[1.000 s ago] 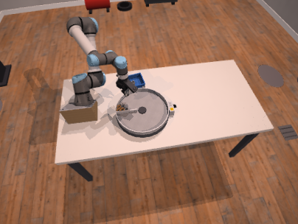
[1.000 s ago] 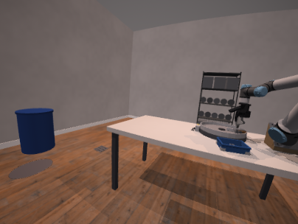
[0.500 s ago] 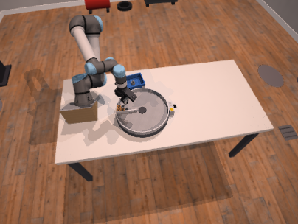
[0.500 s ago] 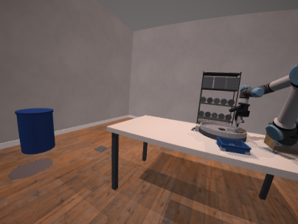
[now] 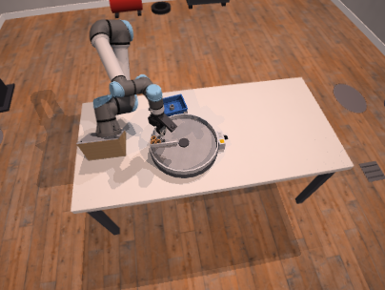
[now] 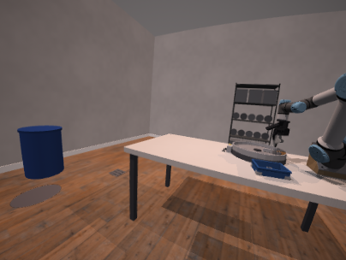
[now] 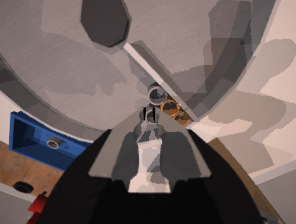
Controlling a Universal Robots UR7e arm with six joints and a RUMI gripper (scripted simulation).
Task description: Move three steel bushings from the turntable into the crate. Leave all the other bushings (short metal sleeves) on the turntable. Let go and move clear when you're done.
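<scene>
The grey turntable [image 5: 186, 143] sits mid-table, with a divider bar and a dark hub [image 5: 183, 142]. A small cluster of bushings [image 5: 156, 139] lies at its left rim. In the wrist view a steel bushing [image 7: 156, 93] stands just ahead of the fingertips, with brass-coloured bushings [image 7: 172, 108] beside it. My gripper [image 5: 159, 133] hangs above this cluster, shut and empty; it also shows in the wrist view [image 7: 149, 116]. The blue crate [image 5: 174, 103] stands behind the turntable and holds one steel bushing [image 7: 54, 144].
The arm's tan base block [image 5: 102, 147] stands at the table's left edge. A small white and yellow unit [image 5: 222, 139] sits at the turntable's right rim. A shelf rack [image 6: 255, 112] stands behind the table, a blue barrel [image 6: 40, 150] far off.
</scene>
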